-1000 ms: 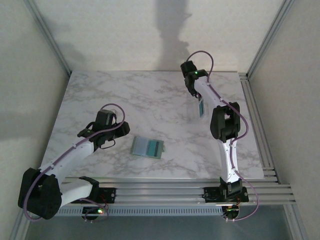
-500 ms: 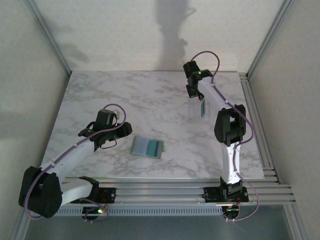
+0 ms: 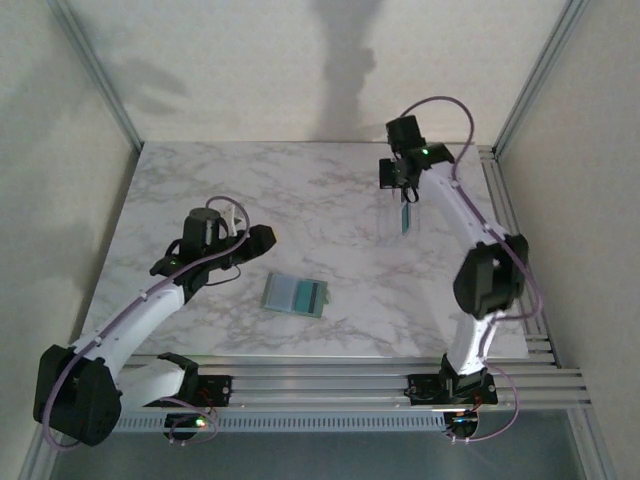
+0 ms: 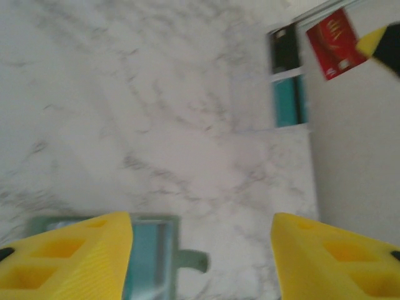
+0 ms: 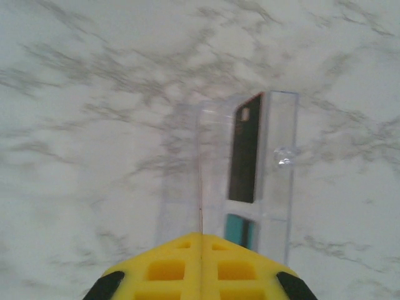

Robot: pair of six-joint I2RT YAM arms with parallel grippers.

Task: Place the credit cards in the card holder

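The card holder (image 3: 296, 295) lies open on the marble table, its inside teal, a short tab on its right side; in the left wrist view the card holder (image 4: 152, 253) sits low, beside my left finger. My left gripper (image 3: 262, 238) hovers up and left of it, open (image 4: 200, 262) with nothing between the fingers. My right gripper (image 3: 400, 188) is shut on a red credit card (image 4: 334, 34) with a yellow mark, seen edge-on (image 5: 200, 194) as a thin line above the shut pads. Below it, a dark card (image 5: 244, 150) and a teal card (image 5: 237, 228) stand in a clear rack.
The clear acrylic rack (image 3: 404, 217) stands at the right of the table, under my right gripper. An aluminium rail (image 3: 510, 240) runs along the table's right edge, and another along the near edge. Bare marble (image 3: 300, 200) lies between rack and card holder.
My right arm has swung its elbow out to the right and lifted the gripper with the red card above the rack. My left gripper has shifted right and away, towards the table's middle.
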